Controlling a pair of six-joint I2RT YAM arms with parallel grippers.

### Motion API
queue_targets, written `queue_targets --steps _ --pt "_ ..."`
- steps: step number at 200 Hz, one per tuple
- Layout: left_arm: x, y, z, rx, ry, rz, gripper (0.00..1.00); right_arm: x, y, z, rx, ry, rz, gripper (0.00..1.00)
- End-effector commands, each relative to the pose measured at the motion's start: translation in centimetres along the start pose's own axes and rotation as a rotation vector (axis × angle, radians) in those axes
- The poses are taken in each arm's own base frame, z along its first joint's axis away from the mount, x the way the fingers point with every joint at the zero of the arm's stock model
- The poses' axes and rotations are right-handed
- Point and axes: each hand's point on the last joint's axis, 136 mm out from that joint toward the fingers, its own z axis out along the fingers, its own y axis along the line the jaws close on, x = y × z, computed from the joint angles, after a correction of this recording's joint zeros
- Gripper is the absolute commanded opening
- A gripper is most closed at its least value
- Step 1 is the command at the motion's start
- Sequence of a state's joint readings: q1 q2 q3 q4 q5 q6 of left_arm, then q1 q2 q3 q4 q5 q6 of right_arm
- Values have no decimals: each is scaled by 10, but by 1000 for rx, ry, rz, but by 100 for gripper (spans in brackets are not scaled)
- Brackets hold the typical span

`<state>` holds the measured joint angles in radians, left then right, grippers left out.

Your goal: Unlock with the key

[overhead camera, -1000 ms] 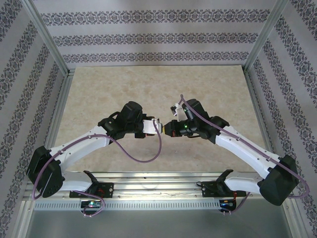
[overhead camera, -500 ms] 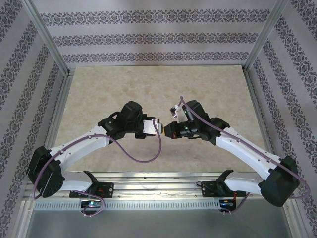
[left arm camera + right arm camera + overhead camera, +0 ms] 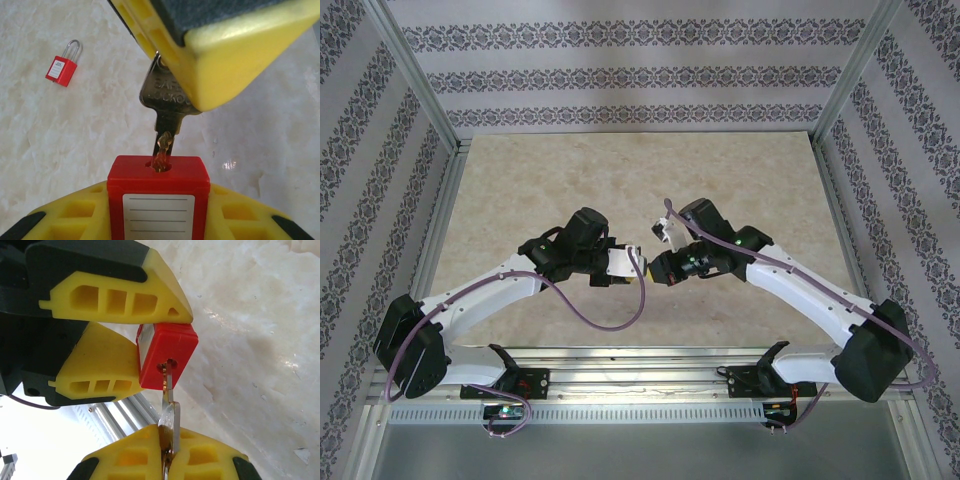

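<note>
My left gripper [image 3: 158, 202] is shut on a red padlock [image 3: 158, 172] with a white label, keyhole facing away from the wrist. My right gripper [image 3: 170, 452] is shut on the bow of a metal key [image 3: 170, 422]. The key's blade tip sits in the padlock's keyhole [image 3: 168, 363], only partly in; most of the blade shows. In the left wrist view the key [image 3: 164, 100] comes down from the right gripper's yellow finger [image 3: 220, 55]. From above, the two grippers meet tip to tip, left gripper [image 3: 626, 264] and right gripper [image 3: 656, 268], above the table's near middle.
A second red padlock [image 3: 62, 67] with a closed silver shackle lies on the marble table [image 3: 520, 190] beyond the grippers. The aluminium rail [image 3: 640, 358] runs along the near edge just below the arms. Patterned walls enclose the table.
The right arm has moved slightly and turned its wrist, bringing the key against the padlock. The left gripper has tipped slightly towards the near edge with the padlock.
</note>
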<state>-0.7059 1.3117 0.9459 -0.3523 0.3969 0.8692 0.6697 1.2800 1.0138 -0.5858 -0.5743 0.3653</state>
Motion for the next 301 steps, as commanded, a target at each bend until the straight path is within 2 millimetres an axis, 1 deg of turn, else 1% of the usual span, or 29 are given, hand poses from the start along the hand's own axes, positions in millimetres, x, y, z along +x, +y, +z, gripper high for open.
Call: queue_targets --steps 1,23,50,66,80,94,117,137,154,187,194,212,228,245,263,278,287,301 --pt "-50 10 -12 -82 -203 29 0 -18 8 7 -76 -63 29 0" --pt "-60 16 -16 -146 -260 21 0 -22 7 12 -115 -97 116 0" --pt "-68 8 -18 -111 -311 29 0 -24 8 14 -155 -106 157 0" --pt "-68 0 -17 -80 -310 52 0 -23 2 12 -146 -89 152 0" --pt "-65 -11 -14 -44 -285 86 0 -21 0 7 -141 -78 138 0" --pt "-62 -24 -10 -11 -253 121 0 -21 1 2 -162 -72 112 0" --pt "-58 -41 -5 38 -221 168 0 -16 3 2 -159 -30 48 0" --pt "-55 -52 -2 62 -186 216 0 -11 1 3 -147 5 12 0" --pt "-58 -56 -1 66 -181 239 0 -11 -3 5 -144 11 16 0" --pt "-70 -47 -4 31 -219 210 0 -12 -4 11 -142 4 11 0" --pt "-74 -42 -4 8 -232 181 0 -13 -3 14 -145 3 20 0" --pt "-88 -19 -7 -83 -277 59 0 -15 3 19 -143 -19 32 0" --pt "-100 -10 -10 -104 -330 -20 0 -16 5 22 -134 -46 45 0" --pt "-109 -10 -11 -92 -374 -39 0 -15 3 26 -129 -60 63 0" --pt "-111 -16 -9 -79 -393 -24 0 -12 -1 29 -126 -56 74 0" --pt "-115 -18 -12 -72 -418 -37 0 -11 3 31 -147 -57 62 0" --pt "-117 -21 -15 -56 -431 -27 0 -9 6 31 -151 -56 40 0" --pt "-119 -32 -17 -11 -443 6 0 -7 5 30 -142 -48 3 0"
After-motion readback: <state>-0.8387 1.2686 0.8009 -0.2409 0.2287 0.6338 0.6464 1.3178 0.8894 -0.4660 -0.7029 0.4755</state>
